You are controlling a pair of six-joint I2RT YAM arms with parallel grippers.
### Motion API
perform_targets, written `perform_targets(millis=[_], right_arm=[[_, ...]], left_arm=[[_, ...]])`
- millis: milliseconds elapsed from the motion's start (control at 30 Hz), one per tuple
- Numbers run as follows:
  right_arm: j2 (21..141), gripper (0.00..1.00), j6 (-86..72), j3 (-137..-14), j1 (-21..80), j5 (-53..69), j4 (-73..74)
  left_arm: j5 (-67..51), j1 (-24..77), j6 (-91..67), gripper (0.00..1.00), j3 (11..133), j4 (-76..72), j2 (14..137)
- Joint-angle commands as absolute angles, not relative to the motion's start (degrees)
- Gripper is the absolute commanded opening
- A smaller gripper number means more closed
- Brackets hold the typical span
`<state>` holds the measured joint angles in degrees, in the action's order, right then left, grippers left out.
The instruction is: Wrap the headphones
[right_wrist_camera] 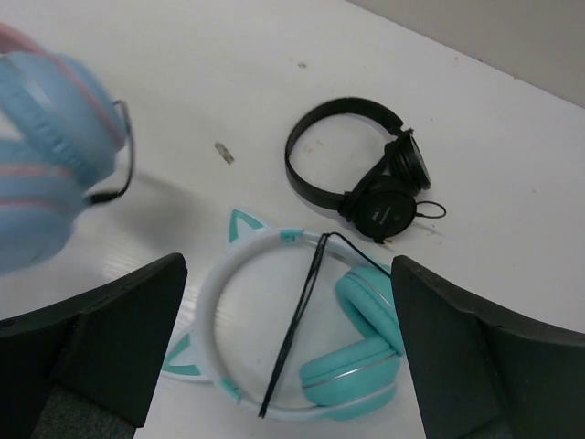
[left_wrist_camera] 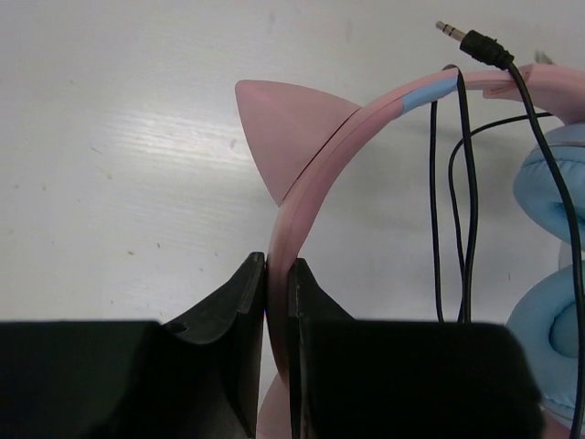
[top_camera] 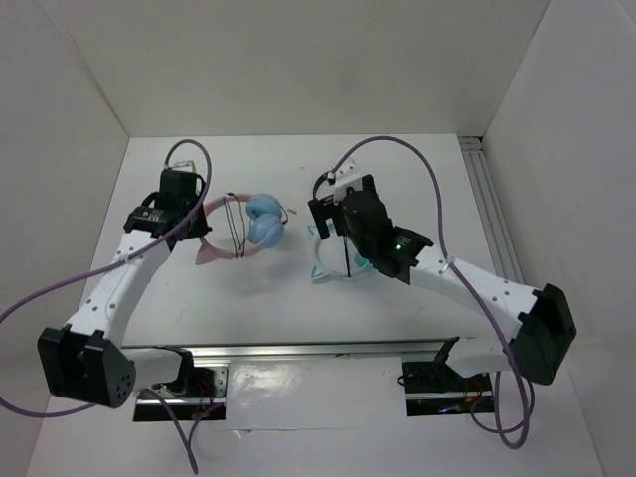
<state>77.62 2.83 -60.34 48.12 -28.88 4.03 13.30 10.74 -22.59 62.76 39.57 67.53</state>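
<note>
With the left end effector (left_wrist_camera: pixel 277 271) pinched shut on the headphones (left_wrist_camera: pixel 366 112) and the right end effector (right_wrist_camera: pixel 286 267) wide open and empty, that loose cable (left_wrist_camera: pixel 470 210) could unwind.

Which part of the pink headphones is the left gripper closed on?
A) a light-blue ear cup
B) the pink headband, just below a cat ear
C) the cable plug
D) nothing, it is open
B: in the left wrist view, the left gripper is shut on the pink headband, just below the cat ear.
</note>
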Motion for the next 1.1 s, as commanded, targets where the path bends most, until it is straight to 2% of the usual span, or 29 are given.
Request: perform_targets(millis=[0,200,367,433,600,633,700,767,867,967,1000,1067], right_arm=[[70.4,1.00,-5.4,-59.7,48.0,-23.9,7.9],[65.2,1.00,-9.5,-54.8,51.1,-20.1,10.4],[64.0,1.00,-12.0,-51.2,53.0,-16.6,9.2],[64.0,1.00,-12.8,-49.9,53.7,-15.4,8.1],[67.8,1.00,-15.7,-44.0,55.2,-13.0,1.6],[68.6,1.00,-15.7,-43.2,56.0,-13.9,0.8],[69.9,1.00,-16.5,-42.5,57.4,-14.4,-0.3],[70.4,1.00,-17.1,-42.5,57.9,-15.8,-0.4],[68.6,1.00,-17.8,-43.5,58.5,-16.5,1.1],[66.4,1.00,-18.4,-44.9,59.6,-17.0,3.1],[65.1,1.00,-18.4,-45.7,59.6,-17.1,3.9],[64.0,1.00,-19.2,-47.1,59.6,-17.8,5.3]], left_arm=[[18.4,6.4,-28.3,0.00,68.8,29.4,73.0],[19.9,-3.3,-33.8,0.00,74.5,22.5,90.6],[25.5,-9.1,-35.1,0.00,86.7,20.4,104.7],[22.1,-10.5,-34.3,0.00,93.3,20.4,112.8],[20.4,-10.5,-34.3,0.00,100.5,20.3,123.9],[20.4,-10.5,-35.1,0.06,102.9,20.9,125.3],[19.2,-10.5,-35.7,0.27,104.2,21.8,128.3],[17.7,-10.5,-36.6,0.43,103.7,22.6,128.3],[16.6,-10.5,-38.2,0.54,101.8,22.6,125.6],[15.7,-10.5,-40.4,0.70,98.7,23.6,118.5],[15.7,-10.5,-41.0,1.00,98.2,24.9,116.4],[16.9,-10.5,-42.6,1.00,98.2,27.1,109.6]])
